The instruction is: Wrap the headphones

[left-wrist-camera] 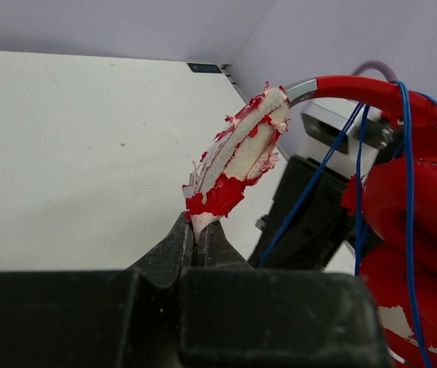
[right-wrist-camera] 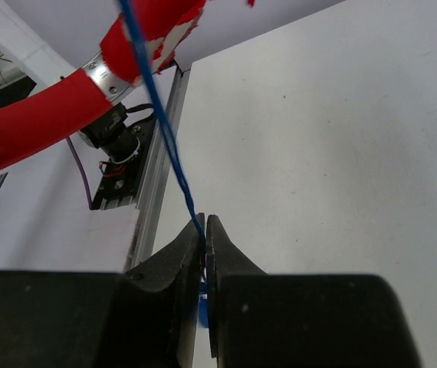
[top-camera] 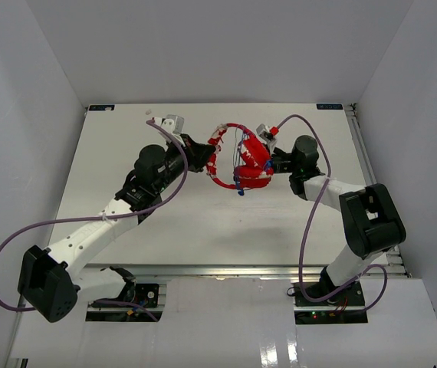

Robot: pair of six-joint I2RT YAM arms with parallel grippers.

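Above the far desk [top-camera: 203, 230], holding headphones [top-camera: 251, 159] aloft.
Gripping the frayed headband [left-wrist-camera: 238, 157] end in left claw [left-wrist-camera: 201, 232], tight; pinching the blue cable [right-wrist-camera: 174, 157] in right claw [right-wrist-camera: 205, 228], shut.

Red cable-wound headphones [top-camera: 253, 159], midair

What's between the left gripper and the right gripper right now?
The headphones, seen in the top view: the left gripper pinches their flaking padding, the right gripper their blue cable.
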